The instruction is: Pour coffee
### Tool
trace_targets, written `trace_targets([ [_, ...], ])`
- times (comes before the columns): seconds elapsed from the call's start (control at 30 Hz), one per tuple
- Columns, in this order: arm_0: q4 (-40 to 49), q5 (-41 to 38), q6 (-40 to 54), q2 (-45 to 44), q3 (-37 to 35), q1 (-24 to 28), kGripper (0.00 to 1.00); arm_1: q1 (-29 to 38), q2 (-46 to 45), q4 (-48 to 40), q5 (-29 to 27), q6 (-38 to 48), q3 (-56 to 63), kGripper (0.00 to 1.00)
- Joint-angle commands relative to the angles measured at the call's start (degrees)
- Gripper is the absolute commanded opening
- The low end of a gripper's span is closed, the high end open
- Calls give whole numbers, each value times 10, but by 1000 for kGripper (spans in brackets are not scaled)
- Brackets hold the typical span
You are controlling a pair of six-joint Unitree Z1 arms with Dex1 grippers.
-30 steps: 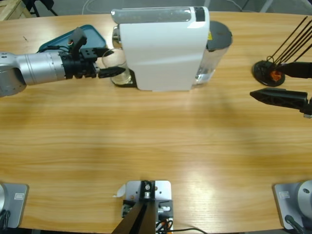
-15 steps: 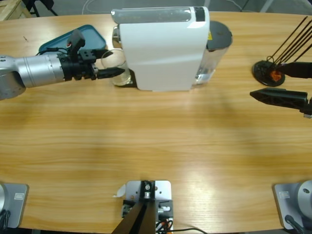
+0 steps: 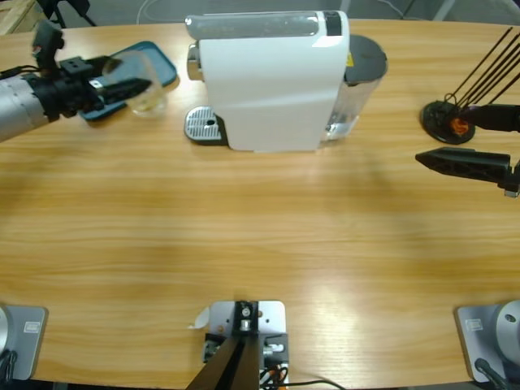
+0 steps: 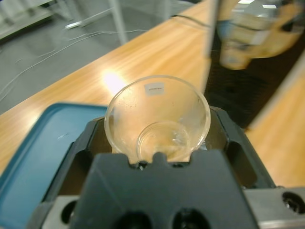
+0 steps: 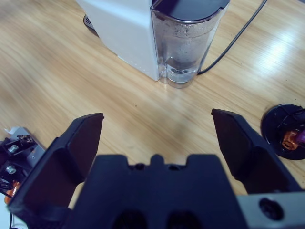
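My left gripper (image 3: 134,85) is shut on a clear glass cup (image 3: 148,94) at the table's far left, held over the edge of a blue tray (image 3: 165,65). In the left wrist view the cup (image 4: 157,119) stands upright between the jaws with its mouth facing the camera, and no dark liquid shows in it. The white coffee machine (image 3: 272,81) stands at the back middle, its metal drip tray (image 3: 203,126) bare. My right gripper (image 3: 443,138) hangs open at the right edge, holding nothing and facing the machine's water tank (image 5: 188,43).
A black capsule holder (image 3: 447,120) with thin rods stands at the far right, close to the right gripper. A black cable (image 5: 238,33) runs behind the machine. The blue tray (image 4: 43,143) lies under the left gripper. Bare wood spans the table's middle and front.
The left gripper has pulled the glass cup off the drip tray and carried it left and back, to the blue tray's edge. The right arm has not moved.
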Motion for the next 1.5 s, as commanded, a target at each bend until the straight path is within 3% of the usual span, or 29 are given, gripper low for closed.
trace_targets([
  [0.03,11,86,-32,-15,0,96,0,0,2,2,-5,2,16,1000],
  [0.53,15,85,-46,127,-136,140,0,3,17,5,-7,0,14,1000],
  [0.77,20,77,-50,170,-146,140,0,3,30,1,-6,0,15,1000],
  [0.9,25,77,-50,174,-152,139,0,3,29,1,-6,0,15,1000],
  [1.27,175,96,-50,153,-204,138,0,3,27,1,-8,0,15,1000],
  [1.47,189,97,-50,149,-202,138,0,3,24,1,-9,0,16,1000],
  [1.5,191,97,-50,148,-202,138,77,3,23,1,-11,0,16,1000],
])
